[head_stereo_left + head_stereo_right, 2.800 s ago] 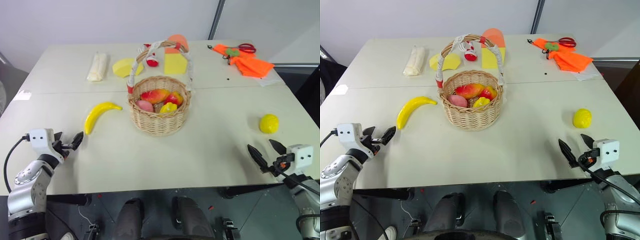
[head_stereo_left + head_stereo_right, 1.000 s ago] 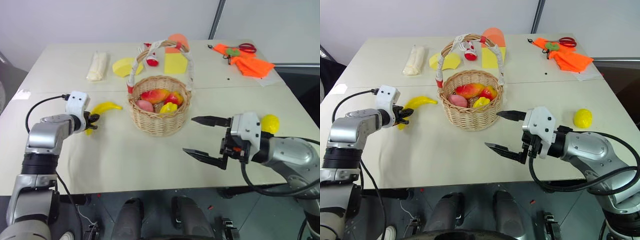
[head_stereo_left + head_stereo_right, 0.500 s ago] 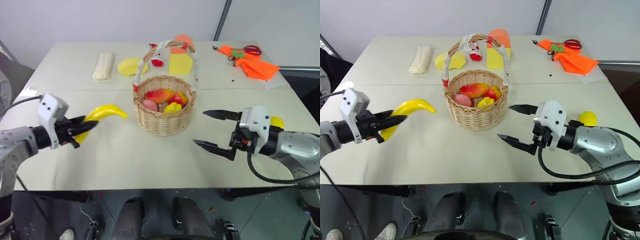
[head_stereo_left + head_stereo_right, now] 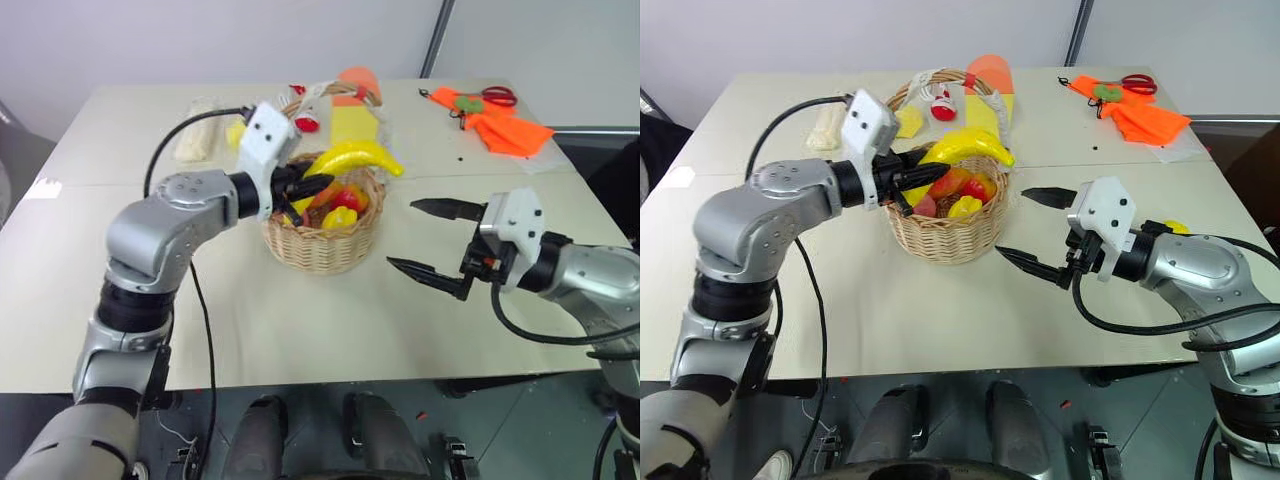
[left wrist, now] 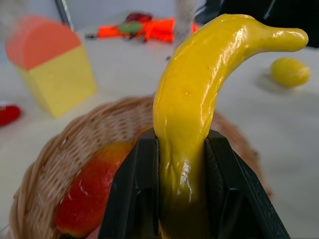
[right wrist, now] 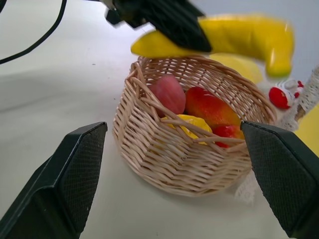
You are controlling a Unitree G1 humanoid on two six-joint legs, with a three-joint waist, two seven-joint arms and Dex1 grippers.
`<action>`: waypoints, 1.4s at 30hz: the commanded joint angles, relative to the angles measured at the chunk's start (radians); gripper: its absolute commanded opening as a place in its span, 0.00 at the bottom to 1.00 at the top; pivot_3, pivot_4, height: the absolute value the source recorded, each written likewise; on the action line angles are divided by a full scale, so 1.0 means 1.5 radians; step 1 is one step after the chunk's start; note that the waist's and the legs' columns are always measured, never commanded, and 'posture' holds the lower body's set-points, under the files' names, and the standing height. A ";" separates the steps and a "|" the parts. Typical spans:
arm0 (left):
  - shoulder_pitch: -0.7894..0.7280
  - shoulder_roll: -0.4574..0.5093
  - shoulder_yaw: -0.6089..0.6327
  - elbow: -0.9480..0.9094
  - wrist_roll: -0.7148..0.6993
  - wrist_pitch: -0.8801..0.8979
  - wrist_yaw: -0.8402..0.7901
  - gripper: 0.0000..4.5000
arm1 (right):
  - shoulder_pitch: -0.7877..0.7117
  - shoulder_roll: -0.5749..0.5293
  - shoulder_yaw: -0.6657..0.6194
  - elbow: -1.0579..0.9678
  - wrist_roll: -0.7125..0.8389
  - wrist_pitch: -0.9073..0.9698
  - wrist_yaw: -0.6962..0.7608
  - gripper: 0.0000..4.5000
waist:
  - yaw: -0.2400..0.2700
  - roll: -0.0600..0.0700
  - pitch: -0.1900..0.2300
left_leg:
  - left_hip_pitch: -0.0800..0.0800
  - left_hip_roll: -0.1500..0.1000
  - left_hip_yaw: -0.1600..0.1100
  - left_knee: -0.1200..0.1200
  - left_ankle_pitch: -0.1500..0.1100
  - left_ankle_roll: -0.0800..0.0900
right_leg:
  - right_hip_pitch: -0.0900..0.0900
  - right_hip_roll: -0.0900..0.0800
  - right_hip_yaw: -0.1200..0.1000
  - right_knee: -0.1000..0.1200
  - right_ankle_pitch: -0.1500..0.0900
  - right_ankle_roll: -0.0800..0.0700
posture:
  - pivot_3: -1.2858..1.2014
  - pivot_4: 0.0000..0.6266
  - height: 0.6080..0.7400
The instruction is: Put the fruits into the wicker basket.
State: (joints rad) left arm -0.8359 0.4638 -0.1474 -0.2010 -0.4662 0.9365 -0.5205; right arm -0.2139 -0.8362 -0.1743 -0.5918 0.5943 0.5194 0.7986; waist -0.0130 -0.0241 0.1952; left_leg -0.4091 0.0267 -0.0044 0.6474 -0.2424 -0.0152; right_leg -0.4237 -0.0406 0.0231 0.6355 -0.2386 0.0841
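My left gripper [image 4: 305,190] is shut on the lower end of the long yellow banana [image 4: 355,157] and holds it just above the wicker basket [image 4: 320,245], under its white arched handle [image 4: 992,110]. In the left wrist view the banana [image 5: 192,99] rises between the black fingers [image 5: 137,189]. The basket [image 6: 169,154] holds several red, orange and yellow toy fruits. My right gripper [image 4: 1012,222] is open and empty, hovering just right of the basket. The yellow lemon [image 4: 1174,227] lies on the table at the right, partly behind my right arm.
Behind the basket stand a yellow block with an orange top [image 4: 350,120], a pale yellow wedge [image 4: 905,120] and a small red-and-white toy [image 4: 942,105]. A white roll [image 4: 195,140] lies at the back left. Orange cloth with scissors [image 4: 490,115] is at the back right.
My left arm has lifted the banana off the table and swung it right, to over the basket. The right gripper has stayed open, but has risen and moved left to beside the basket.
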 commanded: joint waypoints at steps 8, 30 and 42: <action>-0.007 0.002 0.005 -0.001 0.036 -0.058 -0.036 0.76 | 0.060 -0.002 -0.116 0.043 -0.050 0.036 -0.099 1.00 | 0.003 0.000 0.000 | 0.000 -0.001 0.001 0.002 0.000 0.000 | 0.001 -0.002 0.000 0.000 -0.001 -0.003 | 0.52 0.24 1.00; 0.153 0.012 0.000 -0.210 -0.132 -0.095 -0.189 0.76 | 0.011 0.115 -0.194 0.417 -0.192 0.085 -0.370 1.00 | -0.002 0.002 -0.001 | 0.001 -0.002 0.002 0.002 0.000 0.000 | 0.001 -0.002 0.002 0.001 0.000 -0.003 | 0.52 0.24 1.00; 0.173 0.029 -0.006 -0.208 -0.101 -0.106 -0.172 0.77 | -0.030 0.119 -0.193 0.524 -0.190 0.004 -0.336 0.60 | -0.001 0.002 -0.001 | 0.001 -0.002 0.002 0.001 0.000 0.000 | 0.001 -0.001 0.002 0.000 0.000 -0.003 | 0.52 0.24 1.00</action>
State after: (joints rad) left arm -0.5776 0.5013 -0.1682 -0.4918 -0.6207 0.7976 -0.7825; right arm -0.2510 -0.6478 -0.4417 0.2130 0.3088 0.5572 0.2874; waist -0.0149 -0.0208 0.1939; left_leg -0.4080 0.0245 -0.0020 0.6494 -0.2420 -0.0154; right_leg -0.4221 -0.0425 0.0257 0.6362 -0.2383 0.0808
